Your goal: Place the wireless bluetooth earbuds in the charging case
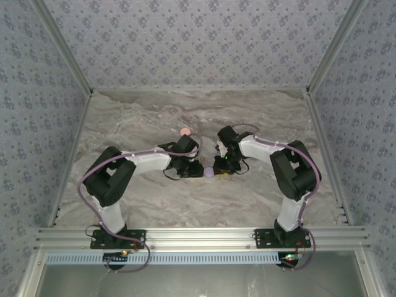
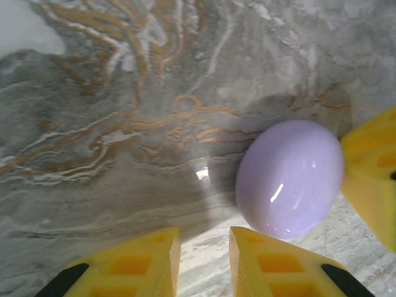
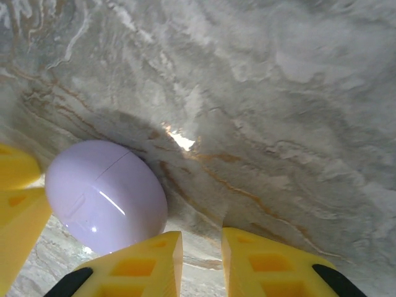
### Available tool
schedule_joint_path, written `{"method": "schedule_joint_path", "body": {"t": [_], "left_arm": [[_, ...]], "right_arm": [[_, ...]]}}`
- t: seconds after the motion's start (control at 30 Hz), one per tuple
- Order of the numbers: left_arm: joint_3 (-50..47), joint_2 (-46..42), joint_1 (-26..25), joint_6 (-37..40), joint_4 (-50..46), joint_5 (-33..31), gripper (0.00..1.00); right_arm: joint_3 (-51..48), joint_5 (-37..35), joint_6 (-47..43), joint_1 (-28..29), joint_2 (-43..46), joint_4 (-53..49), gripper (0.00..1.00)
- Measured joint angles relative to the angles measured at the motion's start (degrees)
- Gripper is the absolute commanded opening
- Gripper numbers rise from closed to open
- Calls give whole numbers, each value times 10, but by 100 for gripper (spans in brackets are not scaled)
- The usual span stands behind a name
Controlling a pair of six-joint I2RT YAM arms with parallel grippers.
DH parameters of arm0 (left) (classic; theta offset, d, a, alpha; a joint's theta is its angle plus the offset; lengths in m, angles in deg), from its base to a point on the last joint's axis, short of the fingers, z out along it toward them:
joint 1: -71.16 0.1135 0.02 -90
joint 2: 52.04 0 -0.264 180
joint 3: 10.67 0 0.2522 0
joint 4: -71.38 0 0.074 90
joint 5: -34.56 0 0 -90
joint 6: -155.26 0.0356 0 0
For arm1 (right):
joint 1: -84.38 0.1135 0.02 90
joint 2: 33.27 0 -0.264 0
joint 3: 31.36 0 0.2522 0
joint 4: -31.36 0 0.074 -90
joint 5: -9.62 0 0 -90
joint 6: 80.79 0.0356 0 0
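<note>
A closed lilac-purple charging case lies on the marble table between both grippers. In the left wrist view the purple case rests just right of and beyond my left gripper, whose yellow fingers stand slightly open over bare marble. In the right wrist view the same case, with a thin lid seam, sits left of my right gripper, also narrowly open and holding nothing. Neither gripper holds the case. From above, my left gripper and right gripper flank it closely. The earbuds are out of view.
A salmon-pink disc lies farther back on the table, behind the left wrist. The other arm's yellow fingers show at the edge of each wrist view. Patterned walls enclose the table on three sides.
</note>
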Motion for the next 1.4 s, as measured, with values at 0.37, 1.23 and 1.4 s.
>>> {"method": "schedule_joint_path", "body": {"t": [0.37, 1.23, 1.4], "left_arm": [[-50, -41, 28, -25, 24, -24, 28], [-66, -8, 3, -30, 92, 97, 12], [-59, -2, 3, -42, 93, 91, 14]], "right_arm": [[0, 9, -3, -12, 32, 0, 26], [128, 0, -65, -15, -75, -44, 20], [130, -1, -67, -9, -78, -50, 21]]}}
